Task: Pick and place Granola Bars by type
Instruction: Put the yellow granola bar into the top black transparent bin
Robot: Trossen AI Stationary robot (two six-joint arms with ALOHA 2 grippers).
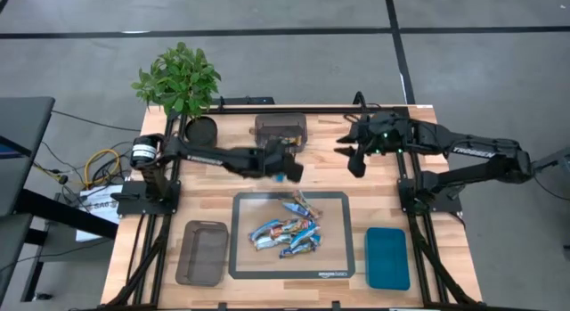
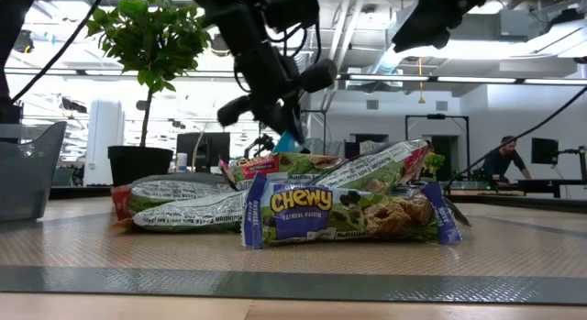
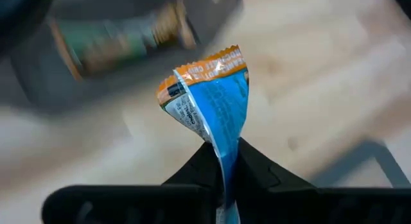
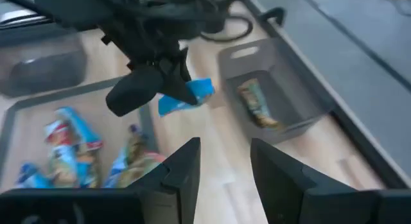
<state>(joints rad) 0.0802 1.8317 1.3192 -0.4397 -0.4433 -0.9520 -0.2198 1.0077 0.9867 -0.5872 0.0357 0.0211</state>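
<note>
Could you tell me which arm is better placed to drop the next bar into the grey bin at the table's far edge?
Left: its gripper is shut on a blue-and-orange wrapped bar beside the grey translucent bin. The right gripper hangs open and empty.

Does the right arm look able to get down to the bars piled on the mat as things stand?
Probably yes. The right gripper hangs open and empty above bare table, beside the granola bars on the mat. The left gripper, holding a blue bar, sits nearer the rear bin.
</note>
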